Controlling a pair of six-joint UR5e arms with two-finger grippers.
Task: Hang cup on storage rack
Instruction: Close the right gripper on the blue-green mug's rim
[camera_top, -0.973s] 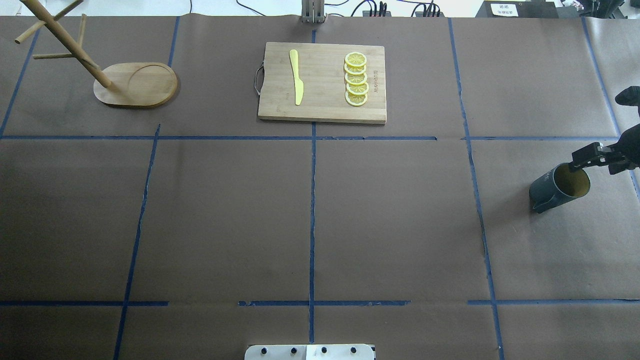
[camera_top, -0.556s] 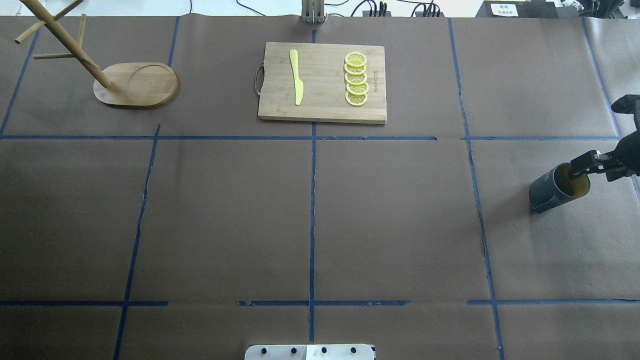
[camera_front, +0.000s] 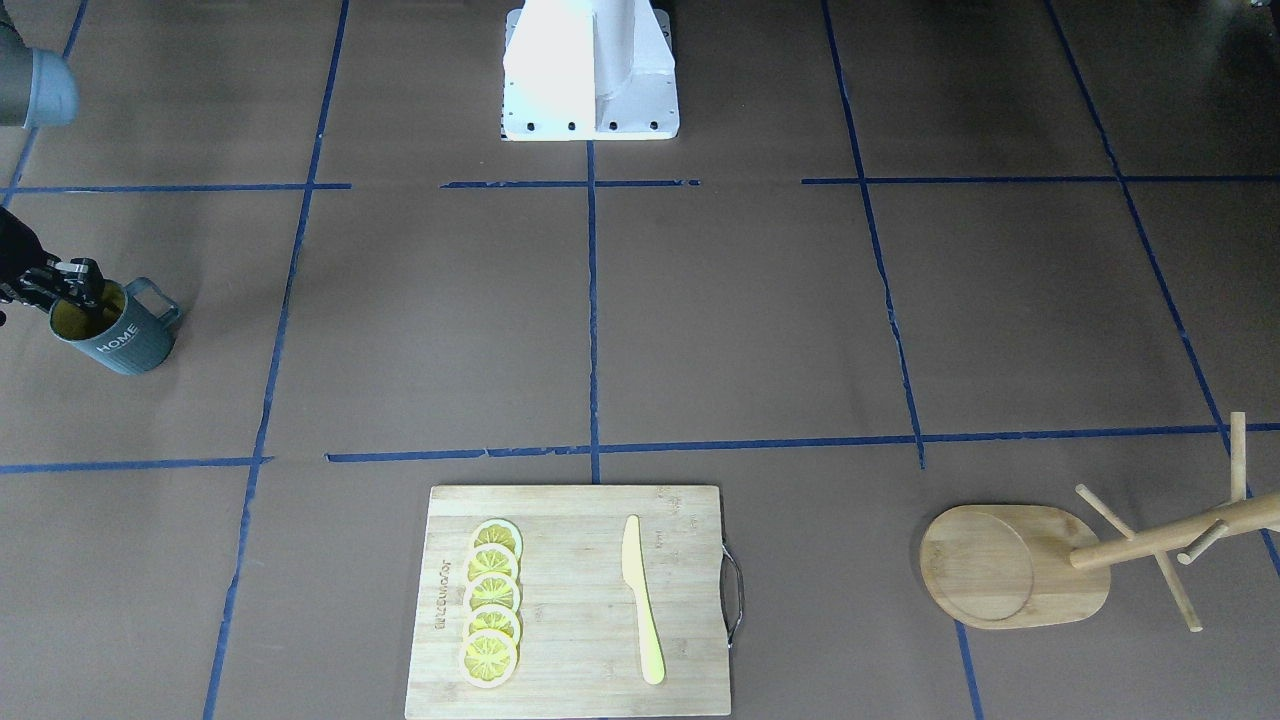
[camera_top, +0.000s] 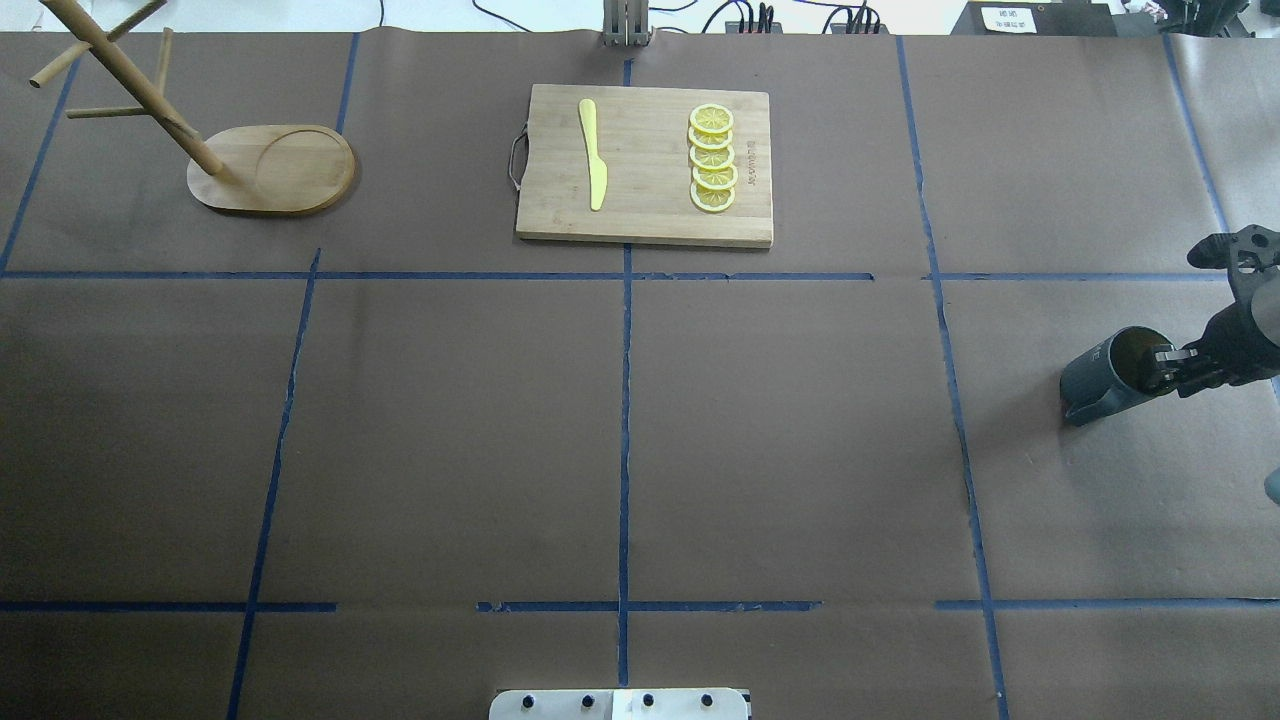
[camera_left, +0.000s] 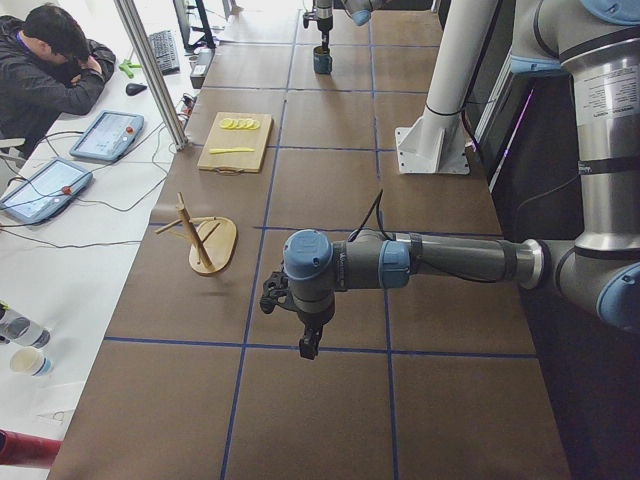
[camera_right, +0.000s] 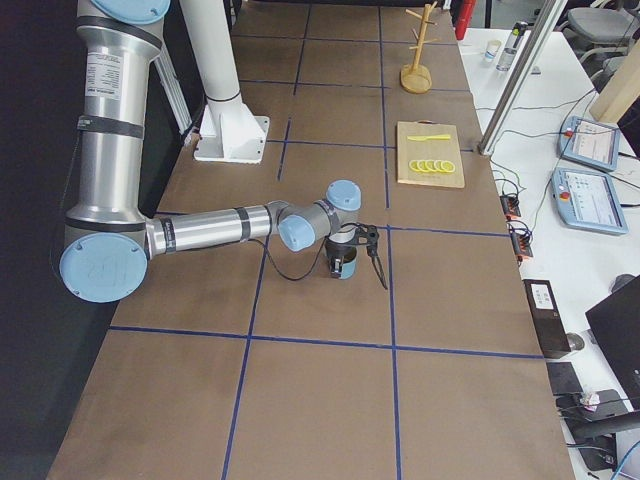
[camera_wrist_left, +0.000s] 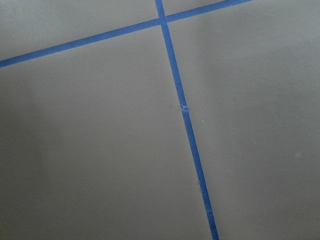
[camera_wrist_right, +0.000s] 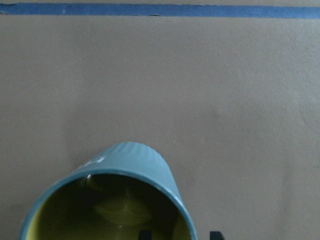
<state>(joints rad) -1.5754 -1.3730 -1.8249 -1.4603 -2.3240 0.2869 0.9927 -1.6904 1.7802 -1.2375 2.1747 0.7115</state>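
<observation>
Jaws of the left gripper (camera_left: 308, 348) are shown only in the side view along the worktop (camera_top: 450, 430), so whether they are spread or pressed together cannot be told; that gripper is held above brown paper crossed by blue tape. At the far left of the overhead view, the storage rack (camera_top: 300, 165) is stood on its oval base. Around the middle, a cutting board (camera_top: 650, 215) is laid flat, with a yellow knife (camera_top: 594, 155) on its left half and a row of lemon slices (camera_top: 713, 160) on its right half. At the far right, the cup (camera_top: 1098, 378) is stood upright on the worktop, well apart from the rack. The right gripper (camera_top: 1165, 368) is placed at the cup's rim; its jaws are spread, one finger being seen inside the yellow interior and the other outside the wall.
</observation>
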